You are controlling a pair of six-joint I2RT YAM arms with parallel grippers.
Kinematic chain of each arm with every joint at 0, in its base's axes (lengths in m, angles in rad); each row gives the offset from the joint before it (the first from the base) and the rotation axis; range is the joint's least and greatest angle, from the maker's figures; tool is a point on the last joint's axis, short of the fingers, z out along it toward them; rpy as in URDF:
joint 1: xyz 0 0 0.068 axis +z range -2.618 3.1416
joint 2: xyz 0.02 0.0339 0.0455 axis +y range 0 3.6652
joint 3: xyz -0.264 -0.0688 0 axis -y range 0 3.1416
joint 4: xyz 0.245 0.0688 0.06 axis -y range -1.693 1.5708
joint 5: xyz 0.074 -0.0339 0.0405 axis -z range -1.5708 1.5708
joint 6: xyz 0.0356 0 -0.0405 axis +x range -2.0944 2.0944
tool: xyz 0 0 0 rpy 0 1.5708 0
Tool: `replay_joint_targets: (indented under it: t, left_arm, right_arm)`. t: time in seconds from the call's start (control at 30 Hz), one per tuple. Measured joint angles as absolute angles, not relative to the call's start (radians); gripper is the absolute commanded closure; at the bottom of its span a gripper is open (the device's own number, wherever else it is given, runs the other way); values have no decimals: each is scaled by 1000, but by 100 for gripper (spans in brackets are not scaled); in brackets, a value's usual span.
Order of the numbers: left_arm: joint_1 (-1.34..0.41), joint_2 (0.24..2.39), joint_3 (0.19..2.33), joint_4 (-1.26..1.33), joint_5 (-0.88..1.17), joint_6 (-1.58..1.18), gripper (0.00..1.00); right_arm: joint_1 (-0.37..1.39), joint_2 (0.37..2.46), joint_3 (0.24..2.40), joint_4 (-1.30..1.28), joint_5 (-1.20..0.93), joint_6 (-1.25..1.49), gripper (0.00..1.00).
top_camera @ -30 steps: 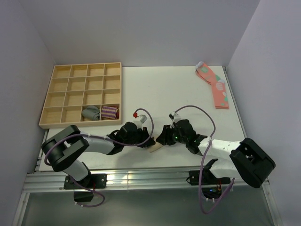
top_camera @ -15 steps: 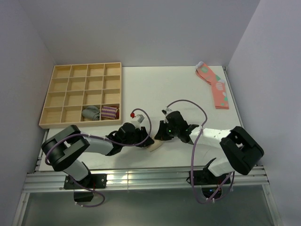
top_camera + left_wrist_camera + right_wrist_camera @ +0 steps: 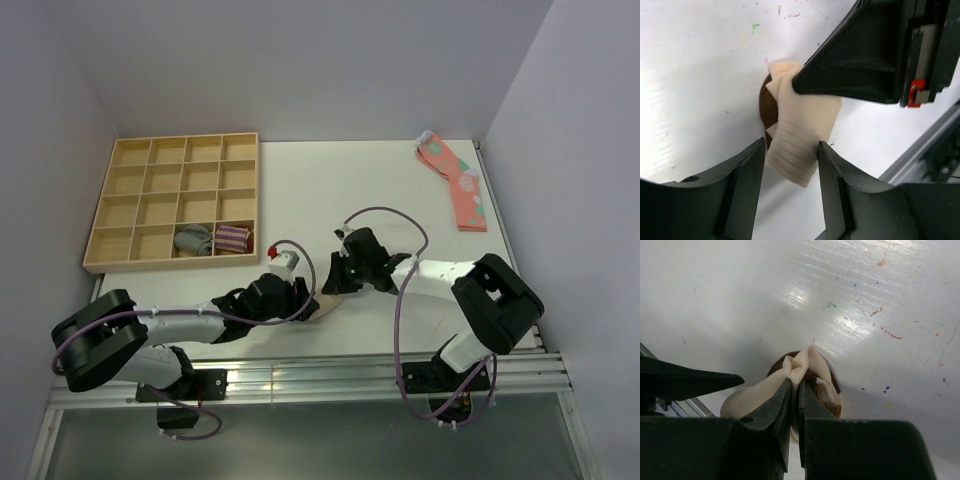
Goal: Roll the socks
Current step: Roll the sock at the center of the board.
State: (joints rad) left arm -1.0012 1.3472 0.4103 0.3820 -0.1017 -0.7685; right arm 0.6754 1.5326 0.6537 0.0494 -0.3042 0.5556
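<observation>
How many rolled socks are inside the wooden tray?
2. A grey roll lies in the wooden tray, near row, third compartment from the left; a purple-striped roll is in the fourth, beside it. None seems hidden.

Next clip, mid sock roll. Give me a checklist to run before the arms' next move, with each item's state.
1. Right gripper pinching the socks: ok, jaws closed on a beige fold.
2. Left gripper open: ok, jaws astride the ribbed cuff.
3. Roll finished: not ok, cuff end lies loose.
4. Both socks in the bundle: cannot tell.
5. Tray has a free compartment: ok.
</observation>
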Motion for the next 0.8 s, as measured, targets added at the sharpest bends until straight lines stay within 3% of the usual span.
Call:
replay_joint_targets:
  t: [0.03,0.07,0.1,0.8]
  left_arm:
    - [-1014,1340,412,367,-123,-761,45]
    - [-1030,1336,418,346,-150,-750,37]
    - [-1042,1336,424,331,-168,-742,36]
    - [-1193,1438,680,83,-485,-511,37]
  right_arm:
    - [675,1535,657,45,-305,555,99]
    - [675,1536,659,42,-305,554,99]
    - [676,1538,663,37,-305,552,99]
    - [678,1563,690,24,-305,534,99]
